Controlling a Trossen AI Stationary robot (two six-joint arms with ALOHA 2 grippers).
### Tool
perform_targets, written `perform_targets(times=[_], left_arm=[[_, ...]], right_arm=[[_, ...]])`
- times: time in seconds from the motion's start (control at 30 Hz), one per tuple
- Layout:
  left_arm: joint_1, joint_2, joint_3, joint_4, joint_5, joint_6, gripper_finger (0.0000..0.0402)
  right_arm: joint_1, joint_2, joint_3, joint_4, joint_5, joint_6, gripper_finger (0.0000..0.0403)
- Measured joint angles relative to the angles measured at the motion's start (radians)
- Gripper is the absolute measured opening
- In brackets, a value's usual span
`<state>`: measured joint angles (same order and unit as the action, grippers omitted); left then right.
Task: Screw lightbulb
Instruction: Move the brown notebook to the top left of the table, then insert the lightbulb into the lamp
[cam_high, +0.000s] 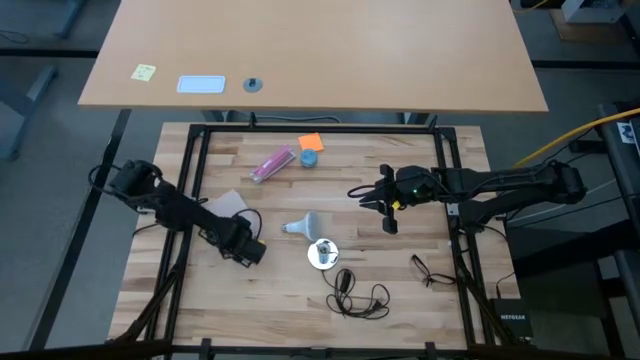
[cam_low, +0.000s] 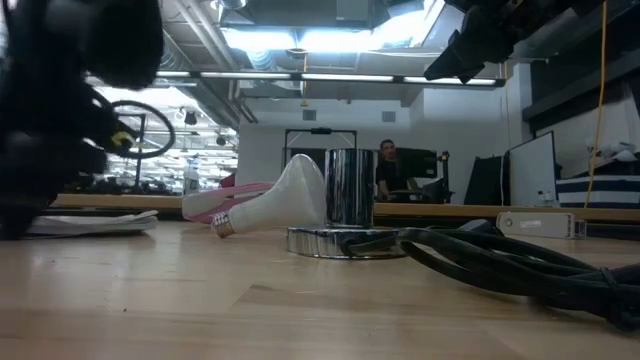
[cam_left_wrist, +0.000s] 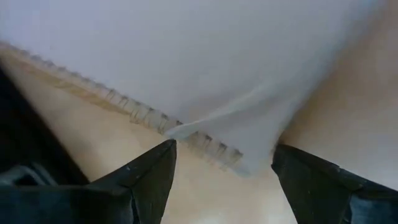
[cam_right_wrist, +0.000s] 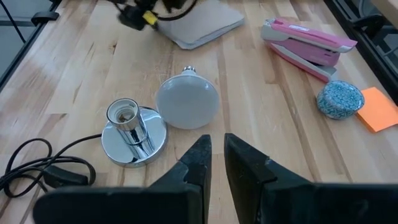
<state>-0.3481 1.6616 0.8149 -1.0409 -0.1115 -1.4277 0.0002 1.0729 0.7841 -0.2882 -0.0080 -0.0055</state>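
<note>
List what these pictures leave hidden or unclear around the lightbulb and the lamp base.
- Low view: the lamp base's socket hides part of the lightbulb.
- Low view: a dark blurred arm covers the left edge, hiding what lies behind.
- Left wrist view: the white pad fills the picture beyond the open left fingers; neither item shows.
- High view: socket's inside too small.

Open surface (cam_high: 400, 290) lies right of the lightbulb (cam_high: 301, 226). The lamp base (cam_high: 323, 254) stands just beside it, its cord (cam_high: 358, 296) trailing toward the front edge; stapler (cam_high: 271, 165) well behind.
</note>
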Motion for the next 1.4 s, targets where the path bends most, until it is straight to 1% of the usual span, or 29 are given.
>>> perform_targets(times=[0.23, 0.33, 0.4, 0.5, 0.57, 0.7, 0.83, 0.97, 1.03, 1.13, 1.3, 1.4], left_arm=[[0.124, 0.008, -0.014, -0.048, -0.368, -0.032, 0.0263], [0.191, 0.006, -0.013, -0.047, -0.483, -0.049, 0.0263], [0.240, 0.006, -0.013, -0.040, -0.517, -0.045, 0.0263], [0.300, 0.004, -0.012, -0.031, -0.507, -0.006, 0.0263], [0.314, -0.005, -0.012, -0.016, -0.461, 0.046, 0.0263], [0.303, -0.038, -0.010, 0.011, -0.386, 0.114, 0.0263], [0.264, -0.095, -0.009, 0.081, -0.317, 0.214, 0.0263], [0.225, -0.160, -0.009, 0.191, -0.247, 0.360, 0.0263], [0.205, -0.187, -0.009, 0.264, -0.230, 0.436, 0.0263], [0.180, -0.207, -0.008, 0.391, -0.228, 0.554, 0.0263], [0.166, -0.199, -0.007, 0.614, -0.229, 0.741, 0.0263], [0.166, -0.197, -0.007, 0.700, -0.228, 0.843, 0.0263]], right_arm=[[0.000, 0.000, 0.000, 0.001, 0.000, -0.001, 0.0050], [0.000, 0.000, 0.000, 0.001, 0.000, -0.003, 0.0050], [0.000, 0.000, 0.000, 0.001, 0.000, -0.003, 0.0050], [0.000, 0.000, 0.000, 0.002, 0.000, -0.003, 0.0050], [0.000, 0.000, 0.000, 0.002, 0.000, -0.003, 0.0050], [0.000, 0.000, 0.000, 0.002, 0.000, -0.003, 0.0050], [0.000, 0.000, 0.000, 0.001, 0.000, -0.003, 0.0050], [0.000, 0.000, 0.000, 0.002, 0.000, -0.003, 0.0050], [0.000, 0.000, 0.000, 0.002, 0.000, -0.003, 0.0050], [0.000, 0.000, 0.000, 0.002, 0.000, -0.003, 0.0050], [0.000, 0.006, 0.000, 0.000, -0.001, -0.003, 0.0050], [0.000, 0.013, 0.000, -0.004, -0.003, -0.003, 0.0050]])
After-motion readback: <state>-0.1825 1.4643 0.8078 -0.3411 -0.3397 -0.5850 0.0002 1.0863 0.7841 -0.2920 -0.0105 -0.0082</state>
